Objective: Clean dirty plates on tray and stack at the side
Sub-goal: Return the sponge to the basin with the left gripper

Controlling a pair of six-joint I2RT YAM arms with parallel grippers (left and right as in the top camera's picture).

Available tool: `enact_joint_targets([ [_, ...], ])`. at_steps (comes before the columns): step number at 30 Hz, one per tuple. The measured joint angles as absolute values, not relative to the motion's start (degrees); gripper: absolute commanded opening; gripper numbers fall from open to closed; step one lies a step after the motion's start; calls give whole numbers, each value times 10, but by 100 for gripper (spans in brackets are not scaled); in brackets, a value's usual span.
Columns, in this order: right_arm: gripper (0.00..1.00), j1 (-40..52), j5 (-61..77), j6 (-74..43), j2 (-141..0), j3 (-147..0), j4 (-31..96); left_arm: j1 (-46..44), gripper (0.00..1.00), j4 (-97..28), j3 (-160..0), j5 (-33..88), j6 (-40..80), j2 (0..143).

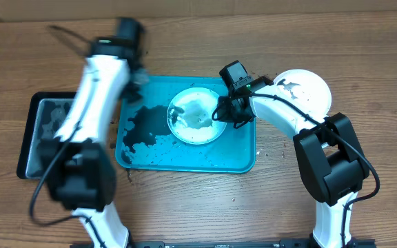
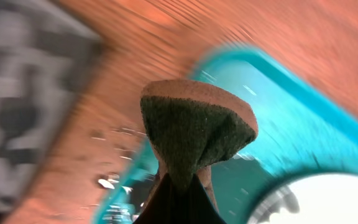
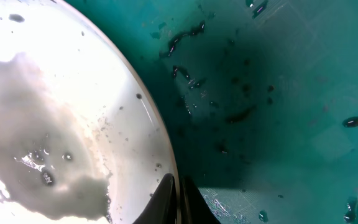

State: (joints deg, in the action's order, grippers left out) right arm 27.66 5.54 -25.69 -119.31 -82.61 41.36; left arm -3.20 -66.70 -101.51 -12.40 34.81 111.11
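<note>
One plate (image 1: 197, 116) on tray (image 1: 240, 162) (wet), right fingers (image 1: 223, 110) pinching rim

Motion blur smears the left wrist view: the black rectangular tray (image 2: 73, 37) is a grey blotch, the left claw (image 2: 180, 186) pinching the dark green sponge (image 2: 194, 134) runs off the bottom edge, and the pale round plastic plate (image 2: 334, 199) is cropped at the corner. Overhead, the blurred left arm (image 1: 92, 103) covers part of that tray, and the right arm (image 1: 281, 114) hides part of the white round plastic plate (image 1: 312, 86). Of the right claw (image 3: 176, 196) only the tips show, at the pale plate's rim.
</note>
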Motion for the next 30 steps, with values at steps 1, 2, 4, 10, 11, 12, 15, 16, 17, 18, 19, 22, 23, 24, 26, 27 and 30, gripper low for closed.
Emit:
enact_joint_targets([
  [1, 4, 277, 55, -257, -1193, -826, 413, -11, 4, -675, -1019, -126, 348, 1103],
  [2, 4, 277, 55, -257, -1193, -826, 413, 15, 4, -686, -1021, -127, 348, 1097],
  [4, 4, 277, 55, -257, -1193, -826, 413, 47, 4, -696, -1021, -128, 348, 1097],
  [10, 4, 277, 55, -257, -1193, -826, 413, 163, 4, -700, -1014, -128, 353, 1146],
  [11, 4, 277, 55, -257, -1193, -826, 412, 175, 4, -701, -1013, -128, 355, 1156],
  [12, 4, 277, 55, -257, -1193, -826, 412, 191, 4, -701, -1013, -128, 356, 1169],
  [15, 4, 277, 55, -257, -1193, -826, 412, 236, 4, -695, -1011, -128, 357, 1210],
  [16, 4, 277, 55, -257, -1193, -826, 412, 248, 4, -693, -1009, -128, 357, 1220],
  [17, 4, 277, 55, -257, -1193, -826, 412, 260, 4, -692, -1007, -127, 357, 1230],
  [18, 4, 277, 55, -257, -1193, -826, 412, 272, 4, -691, -1006, -127, 357, 1239],
  [19, 4, 277, 55, -257, -1193, -826, 412, 281, 4, -690, -1004, -127, 357, 1245],
  [22, 4, 277, 55, -257, -1193, -826, 411, 302, 11, -690, -1004, -122, 357, 1252],
  [23, 4, 277, 55, -257, -1193, -826, 411, 305, 19, -690, -1004, -119, 355, 1252],
  [24, 4, 277, 55, -257, -1193, -826, 410, 308, 35, -689, -1004, -115, 351, 1252],
  [26, 4, 277, 55, -256, -1193, -826, 406, 309, 100, -686, -1004, -104, 341, 1252],
  [27, 4, 277, 55, -256, -1193, -826, 405, 308, 100, -684, -1004, -98, 335, 1252],
  [30, 4, 277, 53, -256, -1193, -830, 413, 307, 100, -683, -1004, -70, 314, 1252],
])
